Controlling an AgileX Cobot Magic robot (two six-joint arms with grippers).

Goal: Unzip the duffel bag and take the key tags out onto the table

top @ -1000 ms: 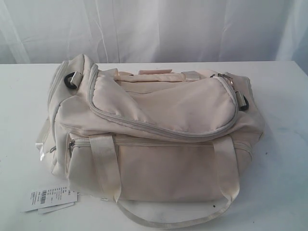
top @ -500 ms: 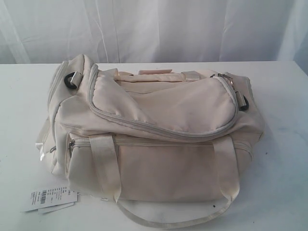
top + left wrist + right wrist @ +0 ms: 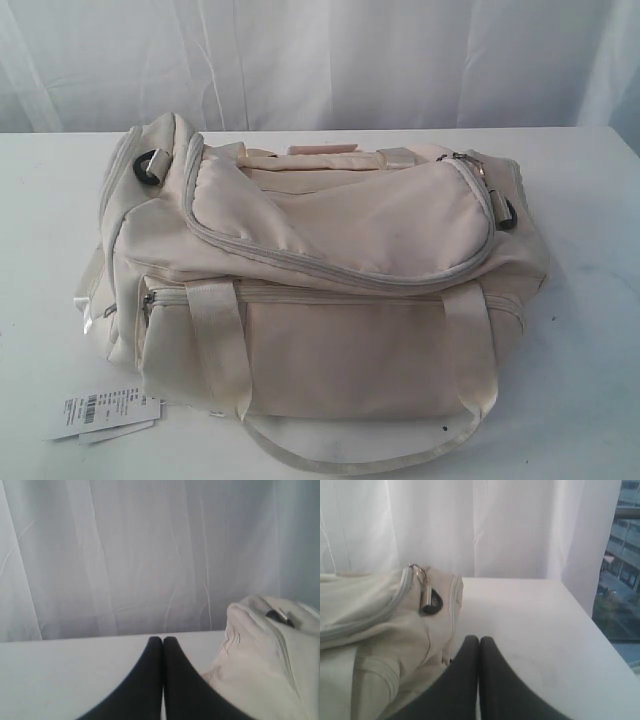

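Note:
The cream duffel bag [image 3: 320,280] lies on the white table [image 3: 590,200], its curved grey top zipper [image 3: 340,268] closed with the pull [image 3: 478,168] at the right end. The key tags are hidden. Neither gripper shows in the exterior view. My left gripper [image 3: 162,639] is shut and empty above the table, beside one end of the duffel bag [image 3: 265,650]. Also shut with nothing in it, my right gripper [image 3: 479,639] sits next to the other end of the duffel bag [image 3: 375,630], near the metal zipper pull [image 3: 425,595].
A white barcode paper label [image 3: 100,412] lies by the bag's front left corner. The loose handle strap [image 3: 350,455] rests on the table in front. A white curtain [image 3: 320,60] hangs behind the table. The table edge [image 3: 600,635] runs near the right gripper.

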